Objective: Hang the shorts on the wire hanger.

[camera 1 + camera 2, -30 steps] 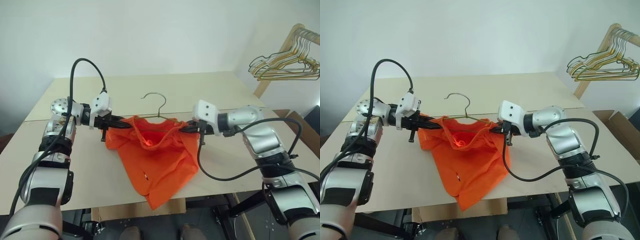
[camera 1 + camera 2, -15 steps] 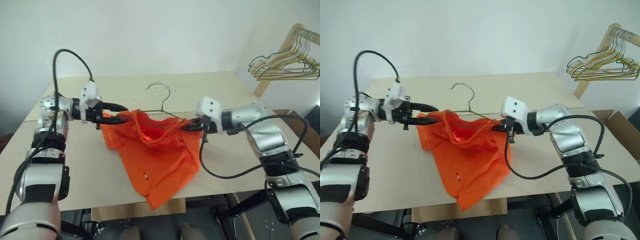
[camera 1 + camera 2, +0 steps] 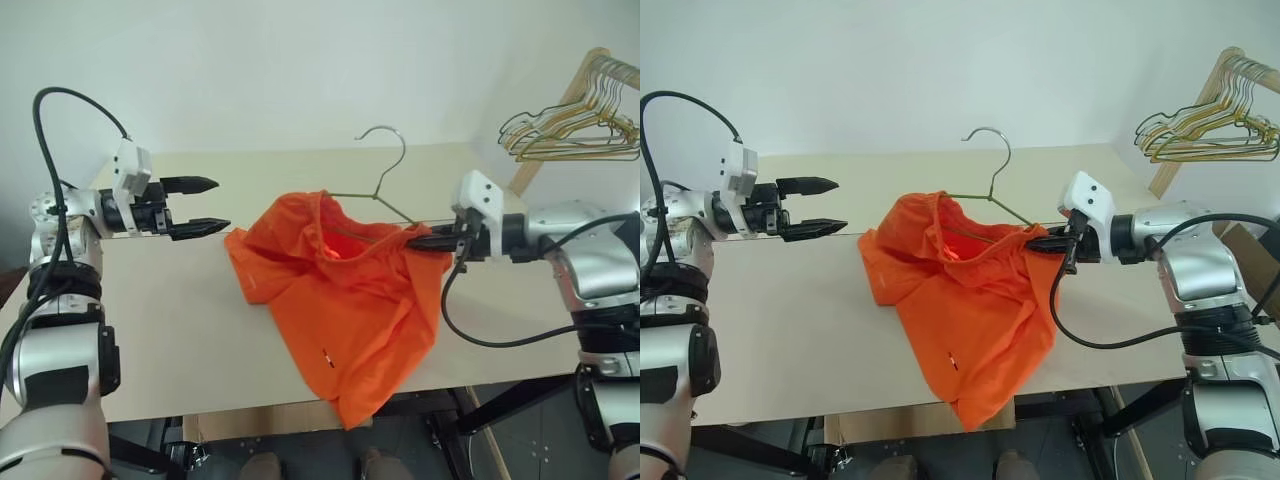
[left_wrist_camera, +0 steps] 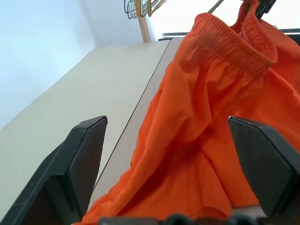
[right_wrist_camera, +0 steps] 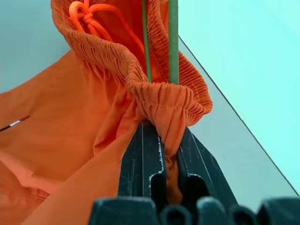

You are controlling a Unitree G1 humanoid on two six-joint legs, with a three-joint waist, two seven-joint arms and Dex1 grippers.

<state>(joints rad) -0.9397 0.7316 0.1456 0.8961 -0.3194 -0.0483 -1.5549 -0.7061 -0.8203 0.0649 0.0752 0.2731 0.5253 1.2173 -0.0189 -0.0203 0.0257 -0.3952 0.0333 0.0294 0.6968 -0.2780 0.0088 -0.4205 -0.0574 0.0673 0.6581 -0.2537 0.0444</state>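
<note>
The bright orange shorts (image 3: 345, 300) hang by one end of their waistband from my right gripper (image 3: 428, 240), which is shut on the gathered elastic (image 5: 161, 101). The olive-green wire hanger (image 3: 385, 205) runs inside the waistband toward that grip, and its silvery hook (image 3: 385, 135) sticks up behind the shorts. The other side of the shorts sags onto the table (image 3: 150, 320), and one leg drapes over the front edge. My left gripper (image 3: 208, 206) stands open to the left of the shorts, apart from them, with nothing between its fingers (image 4: 82, 171).
A bunch of gold and dark wire hangers (image 3: 570, 130) hangs on a wooden rack at the back right. A seam (image 3: 840, 235) crosses the beige tabletop. A cardboard box (image 3: 1245, 250) sits beyond the table's right side.
My left gripper opened, let go of the shorts and drew away to the left. My right gripper moved right and up with the shorts, and the hanger's hook rose with them.
</note>
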